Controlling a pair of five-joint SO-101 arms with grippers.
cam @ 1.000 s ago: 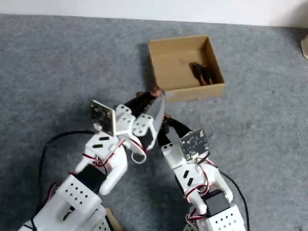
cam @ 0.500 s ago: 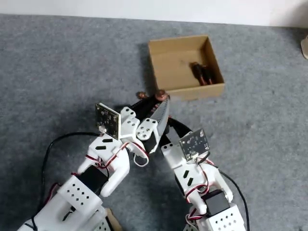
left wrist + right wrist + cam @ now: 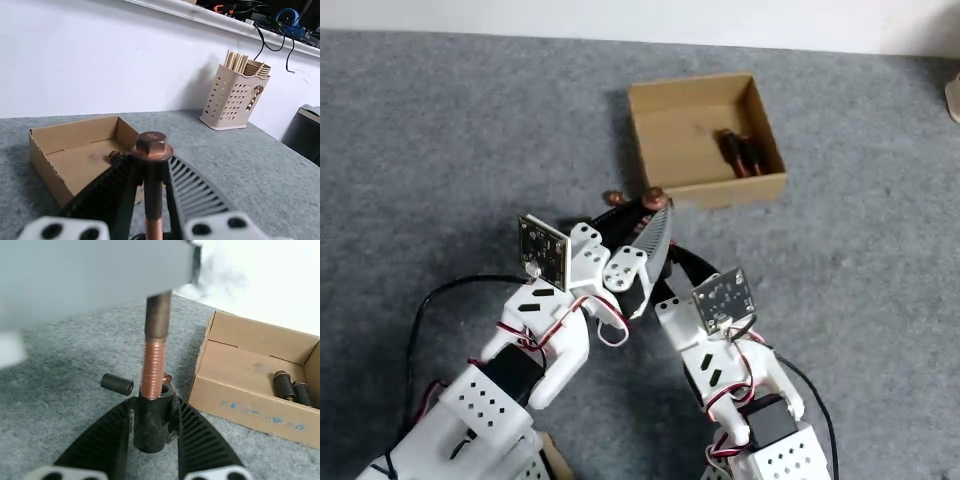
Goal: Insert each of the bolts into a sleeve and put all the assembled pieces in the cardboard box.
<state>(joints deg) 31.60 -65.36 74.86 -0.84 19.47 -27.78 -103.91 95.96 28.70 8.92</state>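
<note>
We count one bolt (image 3: 151, 146) in the left gripper (image 3: 150, 167), jaws clamped on its shank, hex head sticking out past the fingertips. One black sleeve (image 3: 150, 427) is in the right gripper (image 3: 154, 410), jaws closed around it, in line with the bolt. The bolt's threaded end meets the sleeve's mouth; we can't tell how deep it sits. Both grippers overlap just in front of the cardboard box (image 3: 730, 190), near its corner, over the grey mat (image 3: 440, 130). One loose sleeve (image 3: 117, 384) lies on the mat near the held one. Two assembled pieces (image 3: 283, 386) lie side by side inside the box against one wall. One slotted basket of sticks (image 3: 234, 97) stands by the back wall.
</note>
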